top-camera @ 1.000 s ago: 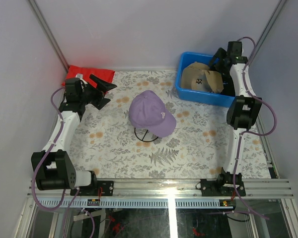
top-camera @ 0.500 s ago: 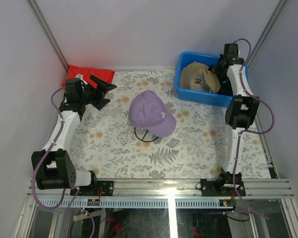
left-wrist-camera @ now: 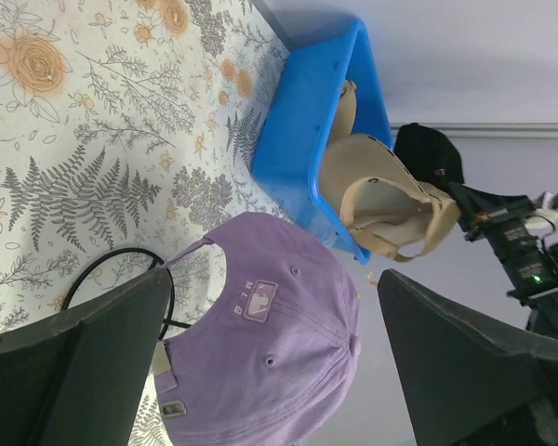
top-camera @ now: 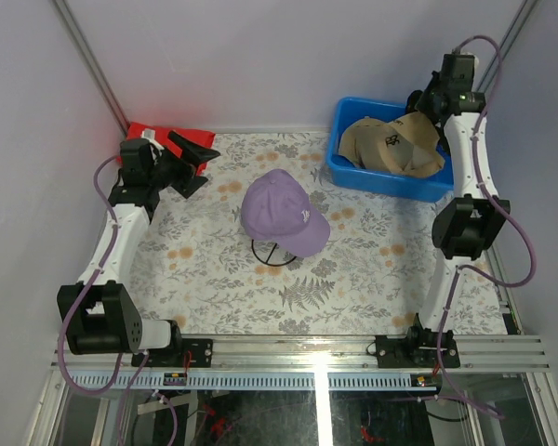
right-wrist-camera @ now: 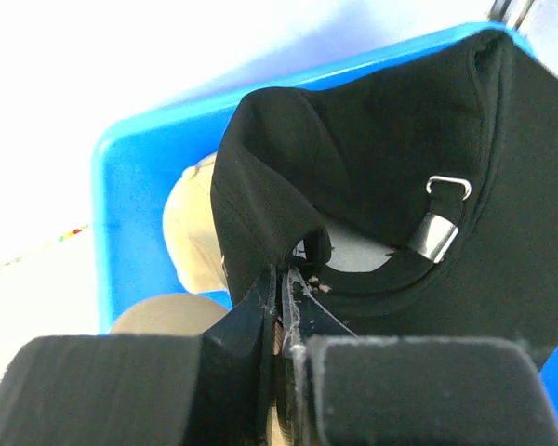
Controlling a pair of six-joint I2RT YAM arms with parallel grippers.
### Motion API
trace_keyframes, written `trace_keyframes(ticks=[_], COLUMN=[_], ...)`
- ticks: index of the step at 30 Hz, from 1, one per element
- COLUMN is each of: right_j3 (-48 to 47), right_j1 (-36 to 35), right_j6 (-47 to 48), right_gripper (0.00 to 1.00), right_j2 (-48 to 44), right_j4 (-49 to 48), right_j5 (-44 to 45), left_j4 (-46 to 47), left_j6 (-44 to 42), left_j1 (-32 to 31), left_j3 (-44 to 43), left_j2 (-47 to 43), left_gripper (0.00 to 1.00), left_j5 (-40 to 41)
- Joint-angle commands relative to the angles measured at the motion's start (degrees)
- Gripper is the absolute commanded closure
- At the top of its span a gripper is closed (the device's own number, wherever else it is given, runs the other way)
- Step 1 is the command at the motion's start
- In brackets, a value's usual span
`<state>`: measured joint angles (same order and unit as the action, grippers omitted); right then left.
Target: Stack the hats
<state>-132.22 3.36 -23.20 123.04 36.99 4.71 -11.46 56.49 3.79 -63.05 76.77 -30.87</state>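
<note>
A lavender hat (top-camera: 281, 212) sits on a black wire stand (top-camera: 272, 253) mid-table. In the left wrist view that lavender hat (left-wrist-camera: 279, 353) lies ahead between the wide-apart fingers of my open left gripper (left-wrist-camera: 274, 279). From above, the left gripper (top-camera: 197, 164) hangs to the hat's left, apart from it. My right gripper (top-camera: 426, 102) is raised over the blue bin (top-camera: 339, 153). It (right-wrist-camera: 281, 279) is shut on the rim of the black hat (right-wrist-camera: 391, 167), with tan fabric between the fingers. A tan hat (top-camera: 386, 144) hangs from it, partly lifted. Another tan hat (left-wrist-camera: 344, 102) rests in the bin.
A red folded cloth (top-camera: 153, 135) lies at the back left corner behind the left gripper. The bin stands at the back right against the wall. Grey walls and slanted frame posts close in both sides.
The right gripper was open down in the bin, then shut and rose toward the back right, pulling the tan and black hats up. The left arm shifted only slightly.
</note>
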Motion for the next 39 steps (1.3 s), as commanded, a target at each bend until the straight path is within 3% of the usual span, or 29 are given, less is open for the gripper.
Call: trace_keyframes(ticks=[1,4,8,13,23,28,33,39], right_j3=[3.9,13.1,21.0,24.0,15.1,29.9,44.6,53.5], right_j1=[-0.7,-1.8,-2.7,-2.7,-2.7,-0.8,7.4,9.3], right_j6=[1.8,3.1,4.7,6.7,7.3,1.7,-10.7,-22.7], right_gripper=[1.00,0.94,0.57,0.41,0.34,0.31,0.29,0.29], right_j2=[-10.2,-13.4,-14.5,-17.5,-11.2,-20.0,-29.2,-33.7], right_j4=[-2.5,-4.1,-3.5,-5.3,0.3,-1.3,-3.9,-8.5], right_j5=[-0.3,-1.2,-2.0,0.9,3.8,11.8,0.7,-5.7], left_j4=[1.8,2.5,3.3,3.4,3.5,3.9,5.9,7.6], left_j6=[-0.2,-0.3,0.0,-0.3,-0.5,-0.4,0.3,0.8], left_j1=[-1.2,-1.8,-2.2,-2.2,-2.3,-2.3,-2.9,-4.0], left_j3=[-1.2,0.5,2.8,4.1,4.5,4.1,5.1,5.9], left_j2=[-0.7,-1.3,-1.9,-2.0,-1.0,0.1,1.6,2.7], left_gripper=[0.07,0.07,0.07,0.07,0.07,0.07,0.07,0.07], left_j5=[-1.5,-1.3,-2.0,-2.1,-2.3,-2.7,-3.9,-4.8])
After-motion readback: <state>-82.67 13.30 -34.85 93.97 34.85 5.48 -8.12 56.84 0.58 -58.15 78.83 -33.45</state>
